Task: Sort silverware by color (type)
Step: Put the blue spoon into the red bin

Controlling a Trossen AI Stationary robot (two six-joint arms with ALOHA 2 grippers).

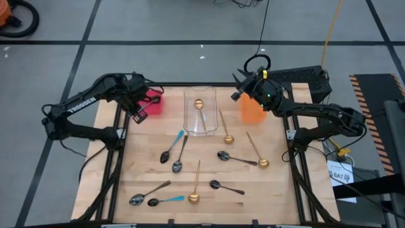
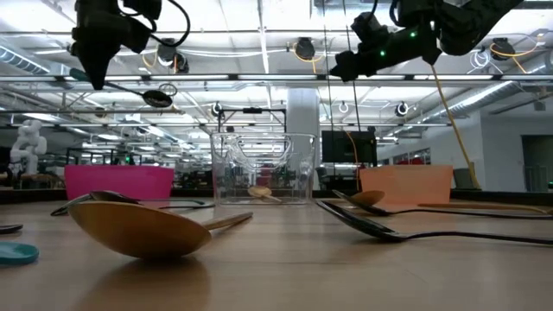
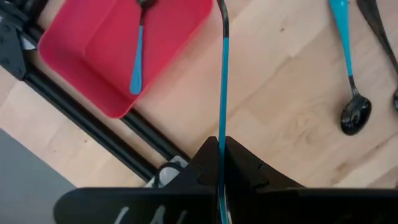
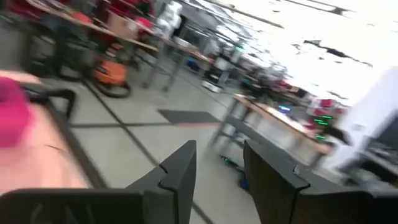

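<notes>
My left gripper is raised beside the red bin at the table's far left, shut on a blue-handled spoon. One blue-handled spoon lies inside that bin. My right gripper is open and holds nothing, hovering high by the orange bin at the far right. A clear container between the bins holds a gold spoon. Gold spoons, dark spoons and blue-handled spoons lie flat on the wooden table. My left gripper pinches the spoon's blue handle between its two fingers, with the handle running forward along them. The spoon is lifted clear of the table and lies nearly level in the low view, its dark bowl sticking out past the fingers.
Several spoons are scattered over the table's middle and near half, such as a gold one and a dark one. Black frame rails run along the table's left side beside the red bin. Cables and equipment sit behind the orange bin.
</notes>
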